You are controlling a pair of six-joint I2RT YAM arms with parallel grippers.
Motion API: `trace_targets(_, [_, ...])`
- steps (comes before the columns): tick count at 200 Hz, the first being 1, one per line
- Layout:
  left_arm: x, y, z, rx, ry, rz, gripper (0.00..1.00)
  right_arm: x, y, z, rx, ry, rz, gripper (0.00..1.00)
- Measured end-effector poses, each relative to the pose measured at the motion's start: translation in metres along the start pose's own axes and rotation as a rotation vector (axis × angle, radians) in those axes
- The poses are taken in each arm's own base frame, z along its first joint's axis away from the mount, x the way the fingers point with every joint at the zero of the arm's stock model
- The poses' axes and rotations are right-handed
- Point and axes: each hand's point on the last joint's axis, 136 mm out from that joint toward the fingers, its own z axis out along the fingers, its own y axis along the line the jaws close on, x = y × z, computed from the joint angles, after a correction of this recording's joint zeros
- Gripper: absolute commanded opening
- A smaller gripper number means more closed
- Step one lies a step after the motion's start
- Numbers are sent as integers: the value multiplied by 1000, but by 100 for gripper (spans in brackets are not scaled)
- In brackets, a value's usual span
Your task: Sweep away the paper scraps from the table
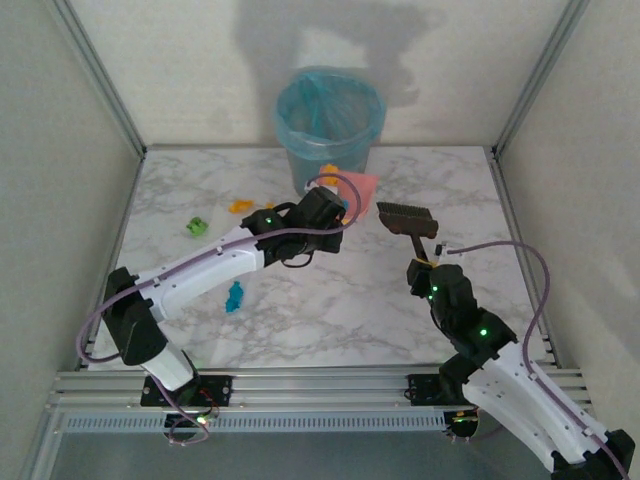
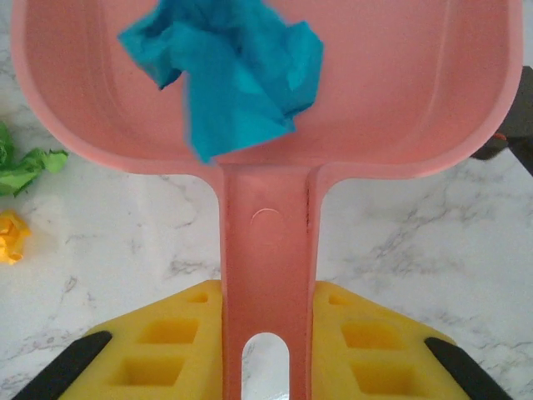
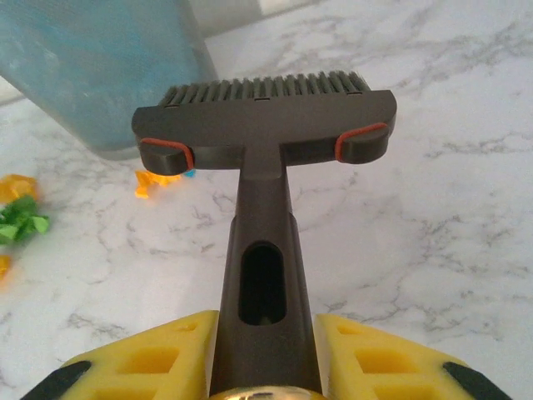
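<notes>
Marble table (image 1: 330, 300), blue scrap (image 2: 233, 75) in dustpan (image 2: 416, 92) gripped by left pincer (image 2: 266, 354), right pincer (image 3: 265, 362) gripping brush (image 3: 262, 125), blue-lined bin (image 1: 322, 160)

A pink dustpan (image 1: 364, 187) is held by the left gripper (image 1: 340, 206) just before the bin (image 1: 298, 145), a brush (image 1: 407, 217) by the right gripper (image 1: 424, 256) right of it; paper scraps (image 1: 197, 226) are scattered left of it.
</notes>
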Motion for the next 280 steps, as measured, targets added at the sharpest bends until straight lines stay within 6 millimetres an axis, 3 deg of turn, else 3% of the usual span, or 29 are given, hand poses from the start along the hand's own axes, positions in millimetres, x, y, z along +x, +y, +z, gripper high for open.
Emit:
trace_targets(33, [-8,-3,-2,-9,8,1,0,-8,2,-4,-20,-39,15,0])
trace_targets(88, [-17,-7,2,-45,28,15,0,-3,0,1,2,-17,3,0])
trace_targets(159, [-21,-8,-11,-60,42,30,0,3,-1,5,14,8,-5,0])
trace_targets(233, [-23,-61,-18,-3,66,122,0,3,0,5,12,7,-5,0])
trace_targets(280, [-45,-77,-21,9,44,130,0,3,0,5,13,8,-5,0])
